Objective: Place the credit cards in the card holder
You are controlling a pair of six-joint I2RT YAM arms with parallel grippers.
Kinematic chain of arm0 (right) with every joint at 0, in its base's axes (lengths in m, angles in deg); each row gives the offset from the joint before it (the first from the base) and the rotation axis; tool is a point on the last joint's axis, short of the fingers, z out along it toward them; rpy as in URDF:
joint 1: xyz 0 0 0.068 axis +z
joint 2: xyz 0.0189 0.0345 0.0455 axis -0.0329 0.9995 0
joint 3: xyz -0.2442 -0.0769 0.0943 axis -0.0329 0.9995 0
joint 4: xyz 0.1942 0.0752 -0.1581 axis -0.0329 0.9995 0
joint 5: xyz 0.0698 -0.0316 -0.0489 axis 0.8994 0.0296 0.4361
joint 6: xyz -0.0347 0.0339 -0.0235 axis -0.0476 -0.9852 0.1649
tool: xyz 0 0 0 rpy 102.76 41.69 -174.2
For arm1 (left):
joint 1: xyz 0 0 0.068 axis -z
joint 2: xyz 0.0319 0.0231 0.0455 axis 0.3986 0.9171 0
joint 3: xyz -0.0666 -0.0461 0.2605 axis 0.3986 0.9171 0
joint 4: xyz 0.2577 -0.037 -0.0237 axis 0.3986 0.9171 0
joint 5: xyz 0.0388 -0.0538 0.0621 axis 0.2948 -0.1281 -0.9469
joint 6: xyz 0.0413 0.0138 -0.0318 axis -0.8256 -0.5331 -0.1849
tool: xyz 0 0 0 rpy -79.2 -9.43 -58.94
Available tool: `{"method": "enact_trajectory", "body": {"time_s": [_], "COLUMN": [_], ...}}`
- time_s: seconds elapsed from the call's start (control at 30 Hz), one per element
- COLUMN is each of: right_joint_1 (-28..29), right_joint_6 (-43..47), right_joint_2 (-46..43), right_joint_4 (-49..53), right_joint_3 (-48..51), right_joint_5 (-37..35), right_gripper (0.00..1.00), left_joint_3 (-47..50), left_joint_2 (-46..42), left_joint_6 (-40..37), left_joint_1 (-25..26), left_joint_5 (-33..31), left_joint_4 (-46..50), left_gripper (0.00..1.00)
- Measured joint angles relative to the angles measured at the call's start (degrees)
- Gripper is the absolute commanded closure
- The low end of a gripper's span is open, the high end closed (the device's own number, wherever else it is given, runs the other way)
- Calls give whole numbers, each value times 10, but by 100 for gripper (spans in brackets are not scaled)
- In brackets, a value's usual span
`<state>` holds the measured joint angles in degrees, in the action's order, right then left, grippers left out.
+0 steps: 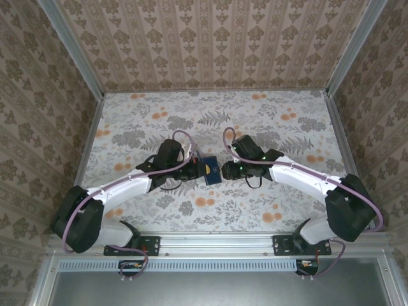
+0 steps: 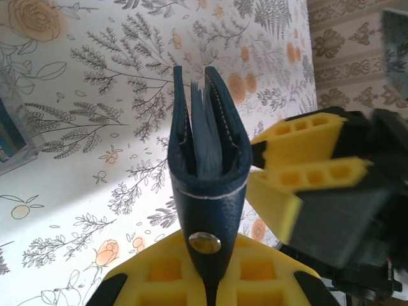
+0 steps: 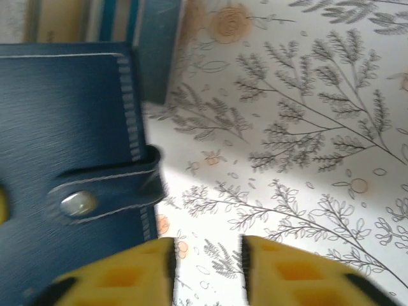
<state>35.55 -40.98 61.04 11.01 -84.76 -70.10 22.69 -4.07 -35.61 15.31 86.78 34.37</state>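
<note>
Yellow fingers of the left pincer (image 2: 204,271) are clenched on the snap end of the navy card holder (image 2: 207,172), held over the tabletop (image 2: 95,83), long axis pointing away from that wrist, leaves slightly parted. Just beside the holder's outer face sits the right pincer (image 3: 207,268), released and empty, the holder to its left. Judged from this, the right arm is the free one for loading.

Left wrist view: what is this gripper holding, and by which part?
The left gripper clamps the dark navy-blue folding card holder at its lower end, beside the silver snap button.
</note>
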Motion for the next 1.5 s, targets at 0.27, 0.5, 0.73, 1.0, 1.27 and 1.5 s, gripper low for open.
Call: {"method": "enact_trajectory", "body": {"time_s": [0.27, 0.5, 0.73, 1.0, 1.27, 1.5], "right_joint_1": [8, 22, 24, 24, 24, 21], "right_joint_6": [19, 33, 71, 82, 58, 44], "right_joint_2": [8, 57, 61, 72, 73, 73], "right_joint_4": [-31, -20, 4, 3, 4, -10], "right_joint_3": [-2, -30, -71, -81, -80, -69], "right_joint_5": [51, 34, -25, -39, -51, -19], "right_gripper": [54, 55, 59, 67, 64, 60], "left_joint_3": [0, 0, -5, -8, -8, -6], "left_joint_2": [19, 44, 60, 70, 70, 70], "left_joint_6": [15, 30, 43, 55, 56, 60], "left_joint_1": [0, -3, -3, -3, -7, -7], "left_joint_5": [14, 29, 52, 56, 54, 54], "left_joint_4": [-22, -48, -70, -81, -81, -80], "left_gripper": [100, 100, 100, 100, 100, 100]}}
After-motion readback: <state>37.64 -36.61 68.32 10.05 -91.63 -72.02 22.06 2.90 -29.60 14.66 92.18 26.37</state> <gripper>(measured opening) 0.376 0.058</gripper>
